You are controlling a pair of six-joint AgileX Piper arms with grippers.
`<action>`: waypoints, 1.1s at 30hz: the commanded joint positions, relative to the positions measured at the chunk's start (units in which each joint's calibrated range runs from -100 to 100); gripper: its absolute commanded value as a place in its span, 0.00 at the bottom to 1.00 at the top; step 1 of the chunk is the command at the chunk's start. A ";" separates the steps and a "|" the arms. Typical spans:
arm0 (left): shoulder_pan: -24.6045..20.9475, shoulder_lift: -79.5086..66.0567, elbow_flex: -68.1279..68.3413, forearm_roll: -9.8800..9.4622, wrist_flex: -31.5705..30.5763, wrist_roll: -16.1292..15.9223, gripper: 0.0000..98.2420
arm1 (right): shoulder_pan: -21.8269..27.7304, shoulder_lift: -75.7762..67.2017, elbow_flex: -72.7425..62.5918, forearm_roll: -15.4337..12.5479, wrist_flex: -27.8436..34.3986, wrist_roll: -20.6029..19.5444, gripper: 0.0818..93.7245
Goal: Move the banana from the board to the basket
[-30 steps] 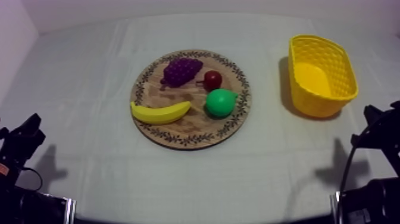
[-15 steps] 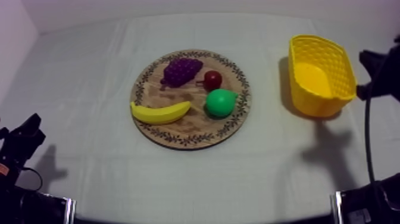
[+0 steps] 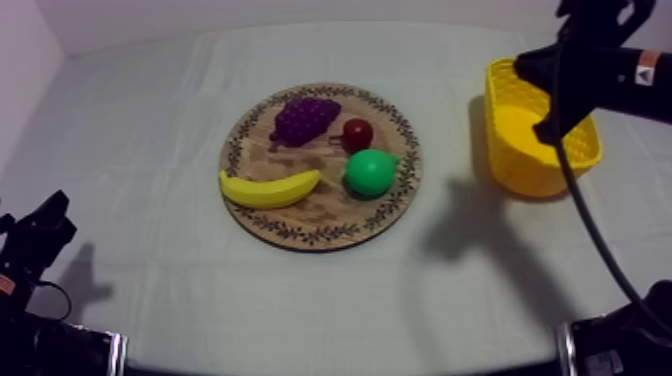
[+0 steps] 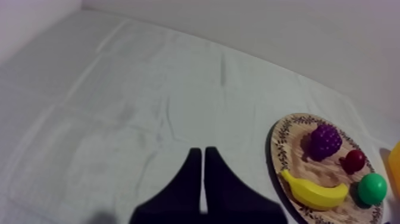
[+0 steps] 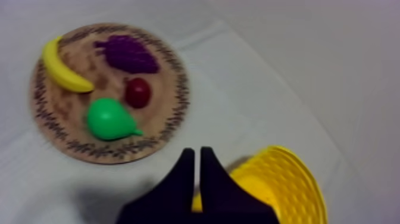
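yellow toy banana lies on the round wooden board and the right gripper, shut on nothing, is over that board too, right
Wrong place: the right gripper, shut on nothing, is over the yellow woven basket, not the round wooden board, as the top view shows. The yellow toy banana does lie on that board.
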 commanded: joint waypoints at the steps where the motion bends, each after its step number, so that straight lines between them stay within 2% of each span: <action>1: 0.00 -0.03 0.03 -0.02 0.00 0.01 0.00 | -5.54 1.53 -1.61 0.73 3.14 -0.53 0.03; 8: 0.00 -0.03 0.03 -0.02 0.00 0.01 0.00 | -13.81 5.91 -4.11 2.57 7.51 -1.26 0.04; 16: 0.00 -0.03 0.03 -0.02 0.00 0.01 0.00 | -19.51 15.10 -8.21 3.97 8.37 -1.22 0.04; 24: 0.00 -0.03 0.03 -0.02 0.00 0.01 0.00 | -22.02 26.34 -16.16 3.41 9.42 1.77 0.05; 33: 0.00 -0.03 0.03 -0.02 0.00 0.00 0.00 | -21.21 36.47 -25.59 3.68 9.07 4.80 0.06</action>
